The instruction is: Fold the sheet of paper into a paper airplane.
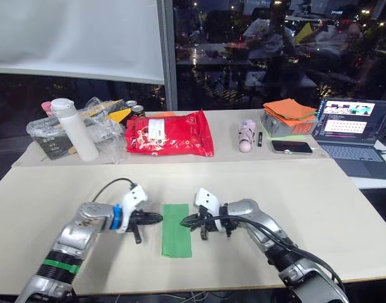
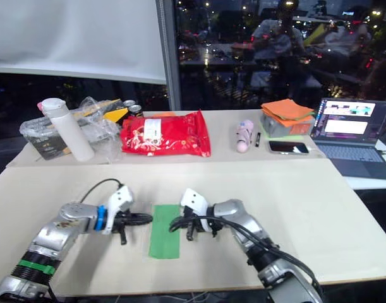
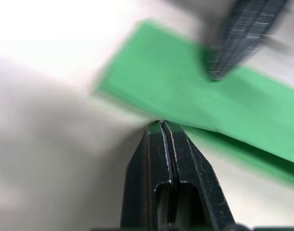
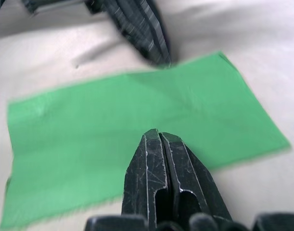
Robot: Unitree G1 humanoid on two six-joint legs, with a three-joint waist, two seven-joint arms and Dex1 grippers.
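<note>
On the table (image 1: 319, 208), between two claws: green sheet of paper (image 1: 176, 229), flat, folded into a long strip.
Left gripper (image 1: 156, 218) pressed together at one long edge; right gripper (image 1: 186, 219) pressed together, tip on the other edge.

Green sheet of paper (image 1: 177, 230) flat on the counter (image 1: 319, 208), folded into a long strip.

It's a plain, bright green, unmarked narrow rectangle, long side running away from the robot, lying near the counter's front edge. A second layer peeks out along its left long edge, so it's doubled over. Corners are square, with no point formed yet.
</note>
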